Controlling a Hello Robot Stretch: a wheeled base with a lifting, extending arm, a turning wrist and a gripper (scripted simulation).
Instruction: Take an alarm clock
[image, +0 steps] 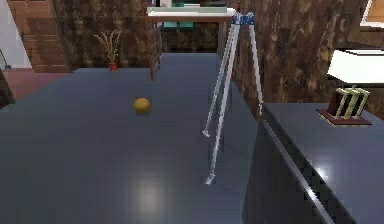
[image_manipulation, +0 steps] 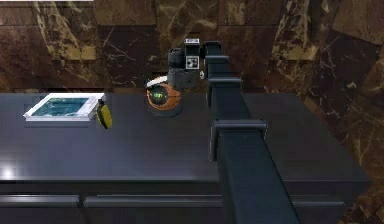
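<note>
Pincer (image_manipulation: 172, 84): at the far end of the arm (image_manipulation: 240, 150), out over the back part of the table (image_manipulation: 130, 150). Grip state: cannot tell from where I stand. Whether it holds anything: cannot tell, since the clock stands right at it on the tabletop.

Clock (image_manipulation: 163, 98): round, mostly orange body, greenish face. It stands on the table near the far edge, close to the brown marbled wall (image_manipulation: 90, 50) and just left of the arm's bar. Touching the pincer or not: cannot tell.

Same table, toward the arm side view's left: a pale blue tray (image_manipulation: 63, 107) with a white border, lying flat. Just beside its right end is a small yellow and black thing (image_manipulation: 105, 116), kind unclear.

Forward view: dark floor (image: 90, 160) with a small orange ball (image: 143, 104) lying alone on it. A tripod (image: 232, 90) stands to the ball's right, legs spread. At the right edge a dark table (image: 310, 170) carries a short row of books (image: 351, 103), with a white lamp shade (image: 357, 64) above them. At the back, a potted plant (image: 110, 45) in a red pot stands by the wall, and a white-topped table (image: 190, 12) is to its right.
</note>
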